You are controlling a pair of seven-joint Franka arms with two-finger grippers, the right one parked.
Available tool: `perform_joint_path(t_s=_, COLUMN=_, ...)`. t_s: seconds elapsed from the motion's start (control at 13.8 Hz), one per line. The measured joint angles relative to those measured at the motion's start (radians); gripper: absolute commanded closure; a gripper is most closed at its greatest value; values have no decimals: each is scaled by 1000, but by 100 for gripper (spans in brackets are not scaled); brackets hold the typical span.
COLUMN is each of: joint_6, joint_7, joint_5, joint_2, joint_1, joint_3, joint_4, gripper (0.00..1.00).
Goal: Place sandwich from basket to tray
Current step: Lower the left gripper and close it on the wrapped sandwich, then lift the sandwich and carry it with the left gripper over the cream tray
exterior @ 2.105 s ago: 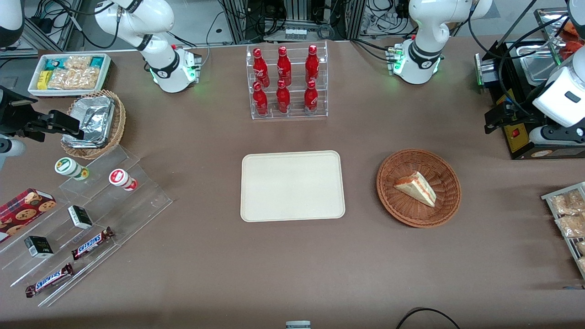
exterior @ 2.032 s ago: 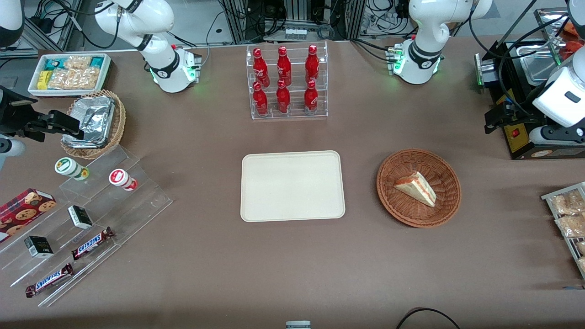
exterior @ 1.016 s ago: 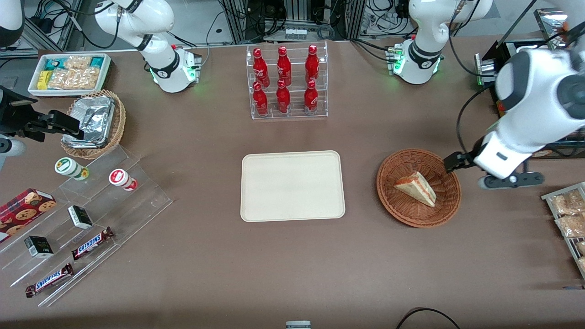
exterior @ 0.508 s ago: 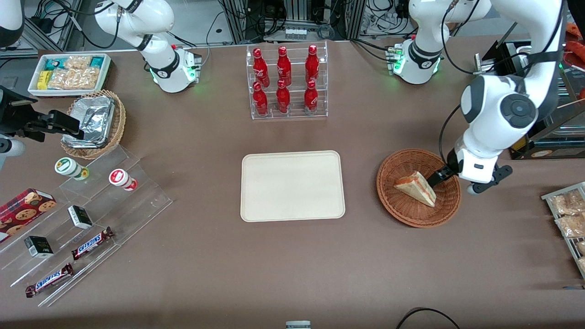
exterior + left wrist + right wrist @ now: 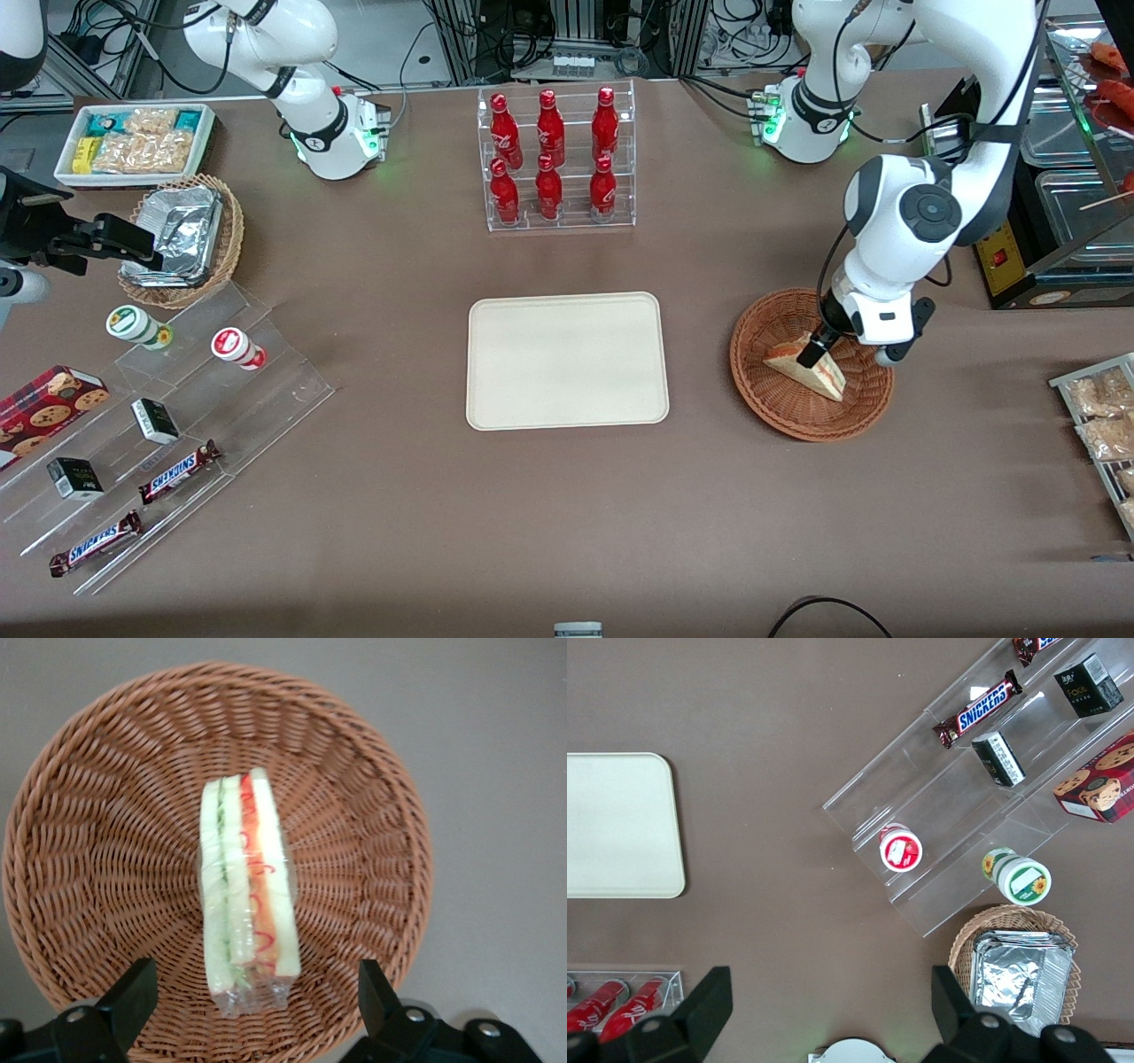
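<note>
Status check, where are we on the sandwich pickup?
Gripper open, over the basket, fingers straddling the sandwich. Sandwich in basket, not gripped. Tray bare, nothing in the way.

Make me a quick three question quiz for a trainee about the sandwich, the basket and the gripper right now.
1. True or false: the sandwich lies in the basket.
2. The gripper is: A) open above the sandwich, B) shut on it, C) over the tray.
3. What lies on the tray?

Key: 1. True. 2. A. 3. Nothing.
</note>
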Motion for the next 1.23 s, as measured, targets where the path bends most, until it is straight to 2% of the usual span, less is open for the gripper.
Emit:
perform_joint_path(t_s=0.36, joint_6=125, joint_7=-68, joint_5=0, joint_2=49, joint_1=0, joint_3=4, joint_4=-51, gripper=0)
perform_joint_path(t_s=0.44, joint_6=147, joint_7=-76, joint_5=0, joint_2=65, joint_1=0, joint_3=4, joint_4=-51, gripper=3)
perform_joint_path(t_s=0.51, joint_6=165, joint_7=-79, joint_5=0, joint_2=80, joint_1=0, joint_3=4, joint_4=-51, gripper=23)
perform_joint_path(t_s=0.58, joint_6=174, joint_7=-80, joint_5=0, joint_2=92, joint_1=0, joint_3=4, joint_4=-50, gripper=50)
perform_joint_path(t_s=0.65, joint_6=179, joint_7=-81, joint_5=0, joint_2=99, joint_1=0, joint_3=4, joint_4=-50, gripper=82)
perform_joint_path(t_s=0.73, joint_6=180, joint_7=-82, joint_5=0, joint_2=101, joint_1=0, joint_3=4, joint_4=-48, gripper=100)
perform_joint_path(t_s=1.02, joint_6=170, joint_7=-81, joint_5=2, joint_2=98, joint_1=0, joint_3=5, joint_4=-34, gripper=100)
perform_joint_path(t_s=1.23, joint_6=-38, joint_7=-48, joint_5=5, joint_2=60, joint_1=0, joint_3=4, joint_4=62, gripper=100)
